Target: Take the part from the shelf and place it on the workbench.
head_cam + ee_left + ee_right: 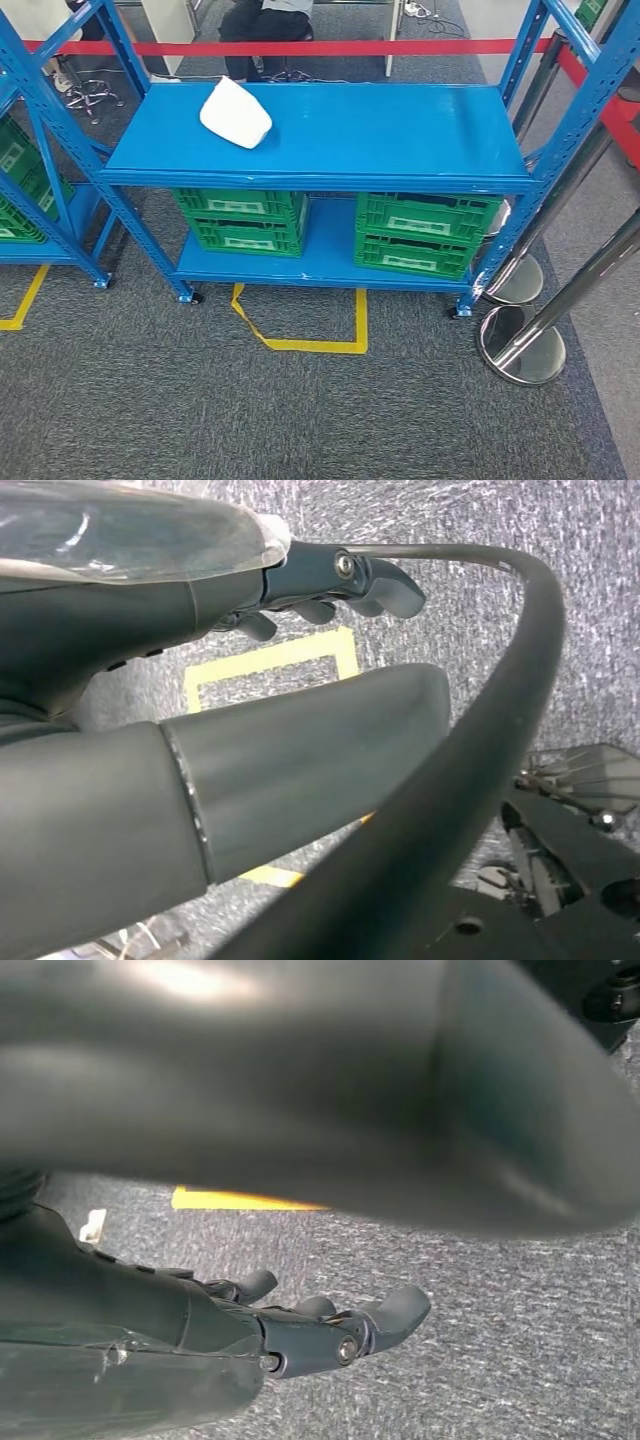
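A white rounded part [235,112] lies on the top board of the blue shelf [377,140], toward its left back. My left hand [324,585] hangs over the grey carpet, its dark fingers stretched out and apart, holding nothing. My right hand [332,1330] also hangs above the carpet with its fingers extended and nothing in them. Both hands are far from the part.
Four green crates [245,220] [423,232] sit on the shelf's lower board. Another blue rack with green crates [19,185] stands at the left. Chrome barrier posts [521,345] with a red belt stand at the right. Yellow floor tape [302,340] marks the carpet. A seated person [264,25] is behind.
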Tool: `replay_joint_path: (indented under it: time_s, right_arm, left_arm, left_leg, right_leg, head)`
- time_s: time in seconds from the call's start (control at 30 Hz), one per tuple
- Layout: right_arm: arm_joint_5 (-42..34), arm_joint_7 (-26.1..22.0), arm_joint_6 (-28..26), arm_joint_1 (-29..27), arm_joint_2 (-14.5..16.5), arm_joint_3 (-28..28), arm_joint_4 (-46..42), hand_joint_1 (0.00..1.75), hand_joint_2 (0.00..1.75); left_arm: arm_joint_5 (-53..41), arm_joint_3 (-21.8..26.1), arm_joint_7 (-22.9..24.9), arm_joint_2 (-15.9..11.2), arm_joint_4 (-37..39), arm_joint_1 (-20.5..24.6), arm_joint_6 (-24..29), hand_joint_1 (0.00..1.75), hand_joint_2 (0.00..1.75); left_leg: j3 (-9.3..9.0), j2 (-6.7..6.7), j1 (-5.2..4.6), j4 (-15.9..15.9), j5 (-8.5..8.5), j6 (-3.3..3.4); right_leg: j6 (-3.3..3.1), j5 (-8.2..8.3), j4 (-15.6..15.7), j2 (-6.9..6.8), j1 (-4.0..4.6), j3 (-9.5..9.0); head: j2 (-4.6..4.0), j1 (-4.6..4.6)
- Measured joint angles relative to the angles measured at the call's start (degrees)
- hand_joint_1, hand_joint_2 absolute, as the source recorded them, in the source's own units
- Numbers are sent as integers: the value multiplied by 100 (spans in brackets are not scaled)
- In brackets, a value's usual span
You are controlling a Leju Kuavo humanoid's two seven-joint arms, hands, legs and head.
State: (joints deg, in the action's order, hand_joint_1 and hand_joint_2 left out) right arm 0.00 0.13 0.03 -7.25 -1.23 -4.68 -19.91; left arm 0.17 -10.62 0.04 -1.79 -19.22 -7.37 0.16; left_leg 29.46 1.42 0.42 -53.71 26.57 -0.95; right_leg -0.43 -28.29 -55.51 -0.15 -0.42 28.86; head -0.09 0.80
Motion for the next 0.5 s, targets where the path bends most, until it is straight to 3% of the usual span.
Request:
replay_joint_path:
  time_s: [0.5]
  right_arm:
    - [0,0,5,-18,19,159,-90,0,0]
  left_arm:
    - [-15,575,0,50,-97,-43,-5,0,0]
  left_leg:
    - [0,0,0,0,0,0]
  right_leg:
    - [0,0,0,0,0,0]
  head:
    - [0,-2]
